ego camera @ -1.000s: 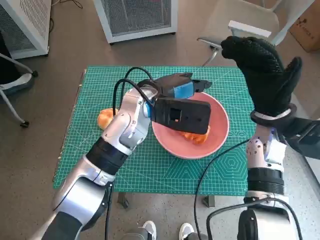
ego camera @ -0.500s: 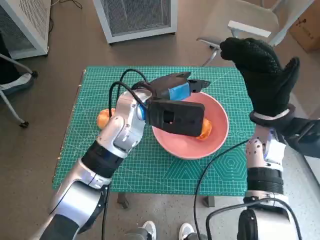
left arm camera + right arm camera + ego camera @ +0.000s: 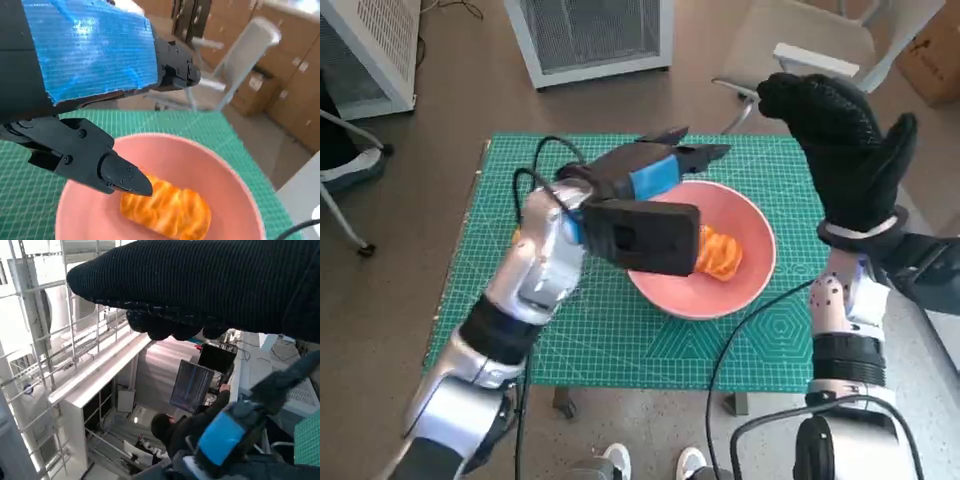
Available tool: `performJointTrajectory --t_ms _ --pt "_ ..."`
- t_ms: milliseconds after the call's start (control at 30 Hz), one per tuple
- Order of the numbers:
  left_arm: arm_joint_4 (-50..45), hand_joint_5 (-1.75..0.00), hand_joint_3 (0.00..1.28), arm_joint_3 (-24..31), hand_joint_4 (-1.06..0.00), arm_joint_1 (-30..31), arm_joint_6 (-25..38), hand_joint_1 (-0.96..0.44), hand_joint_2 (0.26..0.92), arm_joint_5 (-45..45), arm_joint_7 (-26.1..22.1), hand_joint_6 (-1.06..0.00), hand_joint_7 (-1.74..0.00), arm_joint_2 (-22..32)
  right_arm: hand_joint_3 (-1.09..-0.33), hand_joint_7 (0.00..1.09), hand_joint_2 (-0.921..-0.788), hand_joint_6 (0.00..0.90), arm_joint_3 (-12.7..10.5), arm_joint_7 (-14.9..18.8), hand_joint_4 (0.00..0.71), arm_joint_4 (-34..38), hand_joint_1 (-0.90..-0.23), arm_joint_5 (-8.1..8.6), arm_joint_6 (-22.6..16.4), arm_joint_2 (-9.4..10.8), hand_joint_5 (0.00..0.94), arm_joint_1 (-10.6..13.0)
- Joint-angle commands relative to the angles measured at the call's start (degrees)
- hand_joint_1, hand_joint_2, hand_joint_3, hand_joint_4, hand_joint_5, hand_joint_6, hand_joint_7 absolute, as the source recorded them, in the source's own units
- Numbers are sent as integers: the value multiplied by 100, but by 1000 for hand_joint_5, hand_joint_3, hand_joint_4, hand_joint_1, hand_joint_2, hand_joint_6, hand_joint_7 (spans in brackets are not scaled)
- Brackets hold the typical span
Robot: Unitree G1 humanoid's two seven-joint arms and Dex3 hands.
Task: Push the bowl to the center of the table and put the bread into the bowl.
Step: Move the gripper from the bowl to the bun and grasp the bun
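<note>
The pink bowl (image 3: 755, 272) stands on the green mat, right of the middle, with an orange bread (image 3: 719, 254) lying inside it. My left hand (image 3: 655, 170), black with blue tape, hovers over the bowl's far left rim, fingers apart and holding nothing. In the left wrist view its fingertips (image 3: 122, 176) hang high above the bowl (image 3: 227, 175). My right hand (image 3: 845, 150), gloved, is raised off the table's right side, flat and empty. In the right wrist view the glove (image 3: 210, 285) fills the top.
The green mat (image 3: 620, 340) covers the small table. A chair (image 3: 800, 50) stands behind the far right corner and a white grilled unit (image 3: 595, 35) behind the far edge. A person (image 3: 185, 432) sits by a monitor. Feet (image 3: 620, 460) show at the near edge.
My left hand has risen slightly and drawn back a little to the left, uncovering more of the bread in the bowl. The right hand has hardly moved.
</note>
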Motion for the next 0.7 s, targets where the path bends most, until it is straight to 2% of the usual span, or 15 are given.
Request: performJointTrajectory --t_ms 33,200,333,467,700 --pt "-747 -17 8 465 -69 369 104 -394 856 -146 -191 -288 -48 578 -716 205 -921 260 30 35 268 46 -622 -62 3 -19 0 15" --pt "-939 -13 7 522 -75 458 198 -398 859 -209 -246 -292 -47 694 -718 205 -921 260 32 37 265 56 -625 -57 -1 -21 0 9" --pt "-1411 -8 9 1095 -69 921 208 -417 869 -236 -302 -283 -42 1398 -719 204 -921 259 19 61 264 100 -626 -27 -14 -1 0 -6" --pt "-1789 -11 6 1610 -82 1381 201 -413 866 -328 -302 -291 -42 1840 -723 203 -921 258 27 49 263 131 -629 -26 -22 24 0 -34" --pt "-2135 -8 2 1963 -96 1896 269 -376 864 -356 -217 -301 -36 2150 -726 203 -921 257 32 66 262 190 -633 -11 -20 65 0 -74"
